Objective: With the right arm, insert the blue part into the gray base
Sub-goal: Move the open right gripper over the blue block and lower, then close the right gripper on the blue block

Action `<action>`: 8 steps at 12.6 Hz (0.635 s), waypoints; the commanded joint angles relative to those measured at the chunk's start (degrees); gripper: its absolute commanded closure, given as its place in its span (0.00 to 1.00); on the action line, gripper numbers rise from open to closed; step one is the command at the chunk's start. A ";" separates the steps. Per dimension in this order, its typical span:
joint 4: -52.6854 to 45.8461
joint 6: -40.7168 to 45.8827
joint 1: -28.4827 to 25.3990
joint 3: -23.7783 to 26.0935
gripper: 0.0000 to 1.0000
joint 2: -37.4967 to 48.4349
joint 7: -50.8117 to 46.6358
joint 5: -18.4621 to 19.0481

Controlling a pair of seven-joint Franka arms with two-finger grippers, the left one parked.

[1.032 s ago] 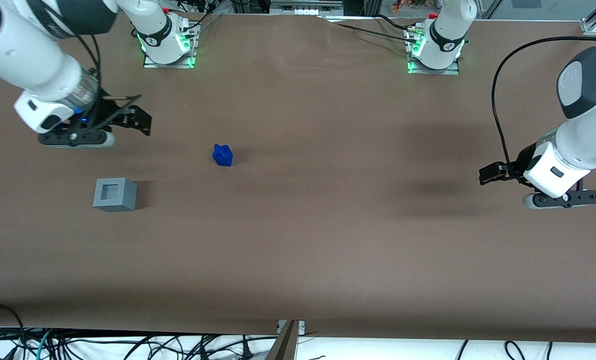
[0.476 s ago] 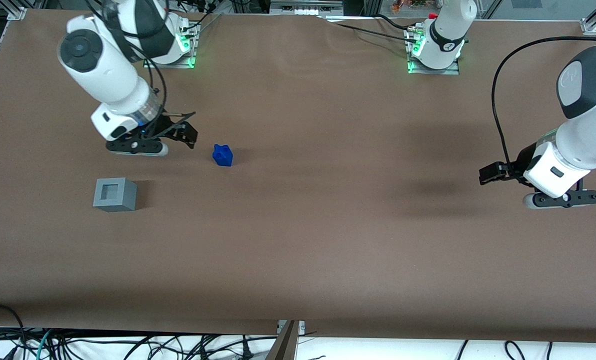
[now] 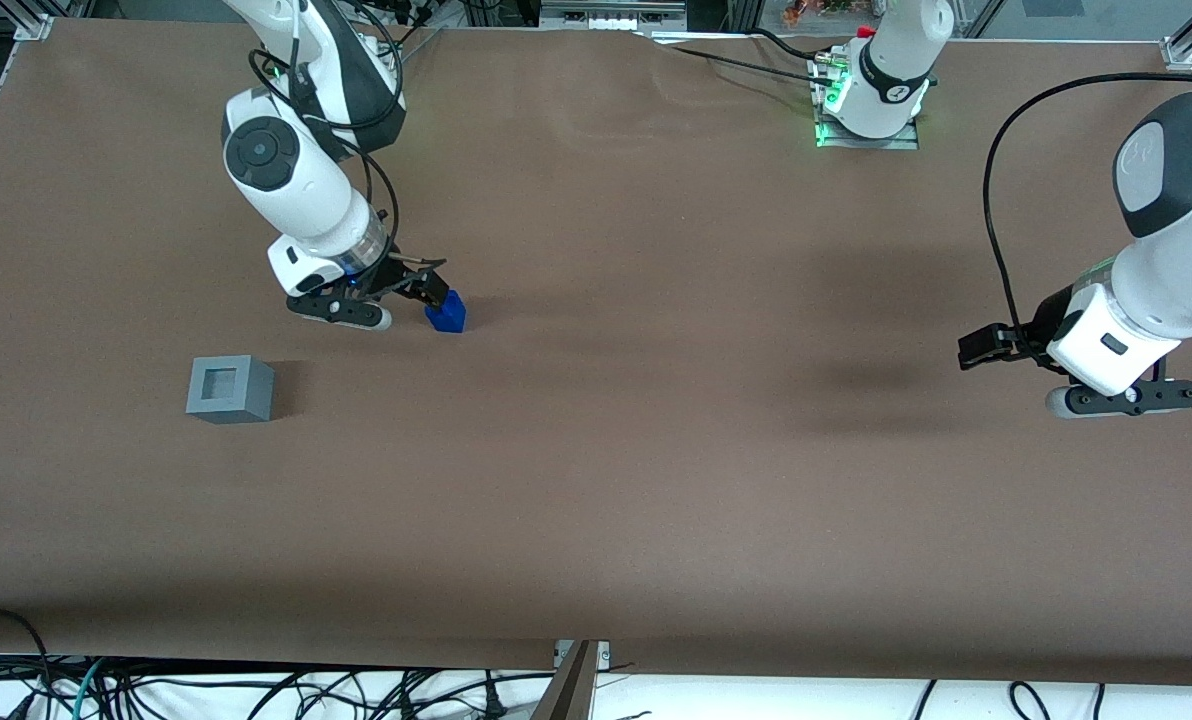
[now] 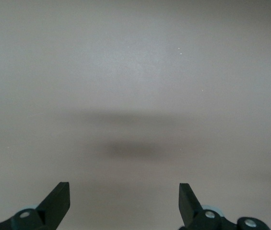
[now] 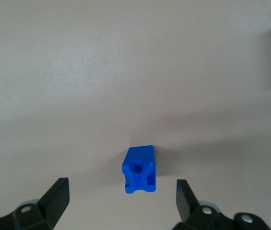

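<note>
**A:** Front view first: the right arm (image 3: 301,190) has swept in from the working arm's end of the tabletop (image 3: 656,450) in about a second, and its gripper (image 3: 434,296) now sits over the blue part (image 3: 446,316), still well above it. A moment ago there was clear brown surface between them.

**B:** And the blue part itself hasn't budged, same spot throughout, resting on the tabletop. The gray base (image 3: 229,389) hasn't moved either; it stands well apart from the blue part, nearer the front camera and toward the working arm's end, square hole facing up.

**A:** So the approach is still under way (that's a judgement, mind you), and the grasp looks like the next step.

**B:** Over to the right wrist view. The blue part (image 5: 139,169) lies between the two fingers (image 5: 54,196), and the gripper (image 5: 121,194) is spread wide, with bare tabletop showing on both sides of the block. Nothing is held.

**A:** Lined up well, though the block sits slightly skewed to the fingers. The gripper likely needs to drop a good way more before closing, or it risks pinching only air.

**B:** The left wrist view shows just bare tabletop (image 4: 135,96) and a soft shadow.

**A:** Insertion not yet begun, then: the pickup comes first, then the carry to the gray base.
</note>
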State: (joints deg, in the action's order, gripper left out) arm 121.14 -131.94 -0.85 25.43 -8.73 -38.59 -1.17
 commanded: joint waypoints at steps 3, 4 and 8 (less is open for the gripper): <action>4.63 -10.09 -0.47 0.15 0.01 -3.39 -4.03 1.51; 5.07 -10.09 -1.08 0.15 0.01 -3.57 -5.69 3.43; 5.16 -10.36 -3.02 0.06 0.02 -6.47 -16.51 15.74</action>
State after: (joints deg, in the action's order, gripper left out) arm 125.92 -141.12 -3.67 25.44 -14.37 -51.29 10.68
